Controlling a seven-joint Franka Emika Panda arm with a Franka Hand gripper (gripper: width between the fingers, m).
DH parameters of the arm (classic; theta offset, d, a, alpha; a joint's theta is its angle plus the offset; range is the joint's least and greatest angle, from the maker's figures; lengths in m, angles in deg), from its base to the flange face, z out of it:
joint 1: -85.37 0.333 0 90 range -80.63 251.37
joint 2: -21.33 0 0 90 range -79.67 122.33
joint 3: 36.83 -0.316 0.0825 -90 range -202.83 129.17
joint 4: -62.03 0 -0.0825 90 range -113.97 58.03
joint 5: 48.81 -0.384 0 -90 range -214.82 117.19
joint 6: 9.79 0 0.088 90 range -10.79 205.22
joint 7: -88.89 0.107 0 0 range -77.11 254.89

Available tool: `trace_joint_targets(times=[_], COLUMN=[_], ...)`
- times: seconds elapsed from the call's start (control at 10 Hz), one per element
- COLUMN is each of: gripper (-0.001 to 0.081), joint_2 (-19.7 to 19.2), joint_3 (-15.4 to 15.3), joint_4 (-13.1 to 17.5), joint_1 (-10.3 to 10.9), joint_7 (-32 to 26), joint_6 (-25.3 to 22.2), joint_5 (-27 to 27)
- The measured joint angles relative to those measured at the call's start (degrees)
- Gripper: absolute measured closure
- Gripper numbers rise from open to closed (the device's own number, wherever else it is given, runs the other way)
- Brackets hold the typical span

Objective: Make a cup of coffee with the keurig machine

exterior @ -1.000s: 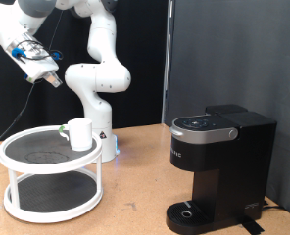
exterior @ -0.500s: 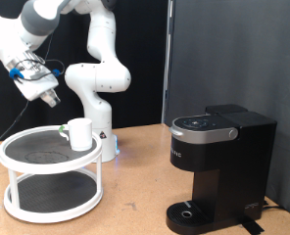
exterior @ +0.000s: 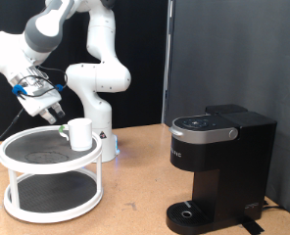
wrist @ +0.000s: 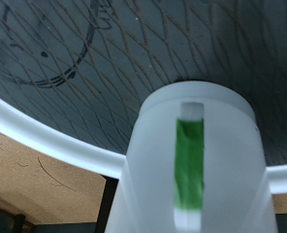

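arched high from its white base at the back of the table, then bent down toward the exterior view's left, with the gripper angled downward above the top shelf of a white two-tier round rack. hung just up and to the left of the cup, close to it but not seen touching. the jaws stood well apart, most of the way open. nothing seen between them.

stood upright, the cup, on the dark mesh top shelf of the rack near its rim on the exterior view's right. filled the lower half of the wrist view, the cup, white, with a green stripe running down what looked like its handle, the mesh shelf and white rim behind it.

sat well apart at the exterior view's right, the keurig machine, black, lid down, round drip tray at its foot bare.
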Motion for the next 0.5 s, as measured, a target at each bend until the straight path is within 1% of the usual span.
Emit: trace_joint_targets(times=[0.1,0.2,0.3,0.5], gripper=[0.0118,0.0118,0.0080,0.0073], joint_2=[-0.66,-1.27,-1.86,-2.99], joint_3=[0.00,0.00,0.00,0.00], joint_4=[-0.77,-1.28,-1.60,-1.92], joint_1=[0.35,0.66,0.93,1.49], joint_7=[-0.95,-1.72,-2.33,-3.31], joint_6=[1.36,2.09,2.69,3.39], joint_5=[-0.99,-1.77,-2.41,-3.24])
